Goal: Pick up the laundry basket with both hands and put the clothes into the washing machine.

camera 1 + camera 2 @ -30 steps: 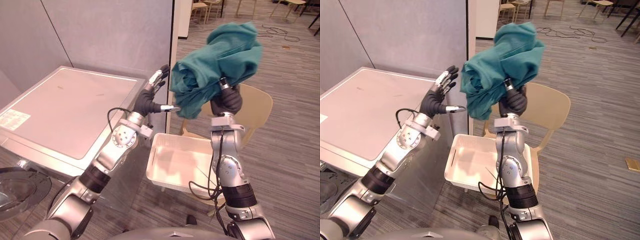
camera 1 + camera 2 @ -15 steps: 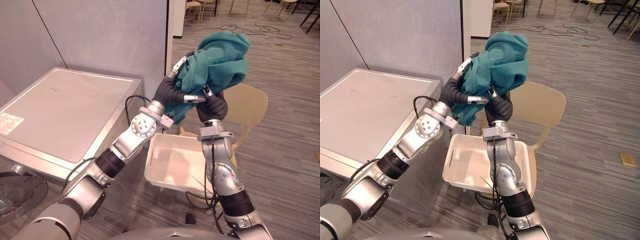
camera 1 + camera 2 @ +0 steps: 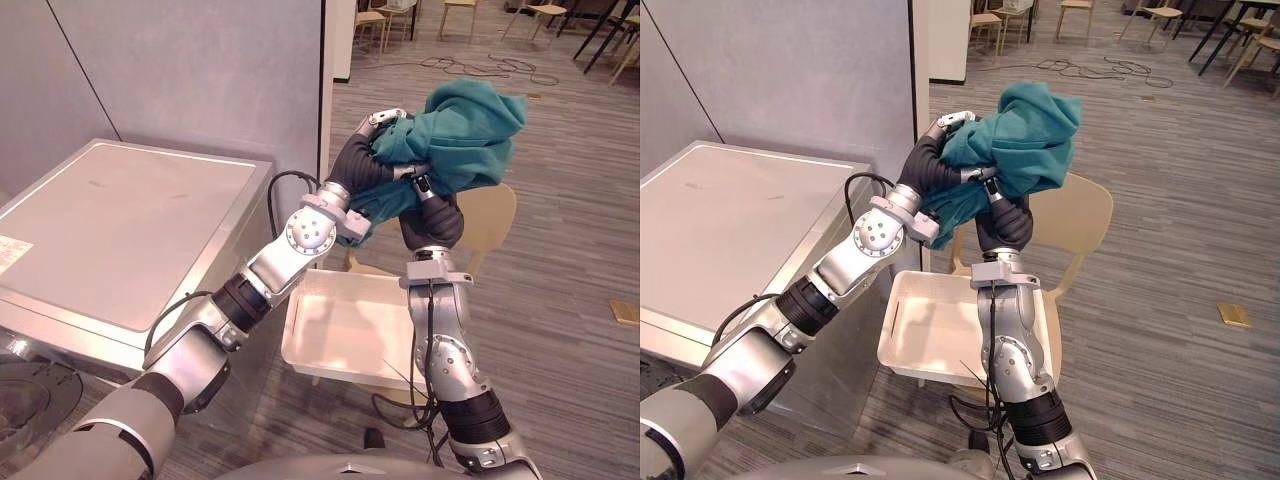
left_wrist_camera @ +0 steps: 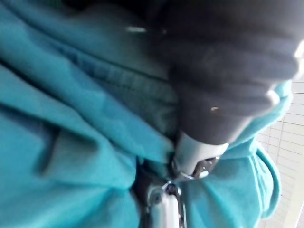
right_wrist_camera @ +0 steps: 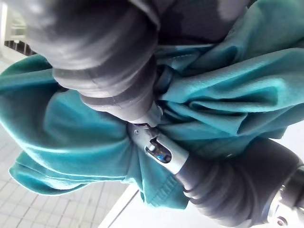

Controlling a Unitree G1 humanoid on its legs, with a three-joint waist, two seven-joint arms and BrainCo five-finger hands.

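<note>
Teal garment (image 3: 470, 125): bunched into a bundle, held up high in the air and gripped from two sides.
Left hand (image 3: 365, 160): fingers curled over the top of the cloth, thumb pinching in from the side, a firm hold.
Right hand (image 3: 432, 218): just under the bundle, fingers dug into the folds and clamped on the cloth.
Laundry basket (image 3: 293, 335): white, resting on a tan chair (image 3: 490, 215), below both hands.
Washing machine (image 3: 120, 230): off to the robot's left, flat grey top, apart from the bundle.
</note>
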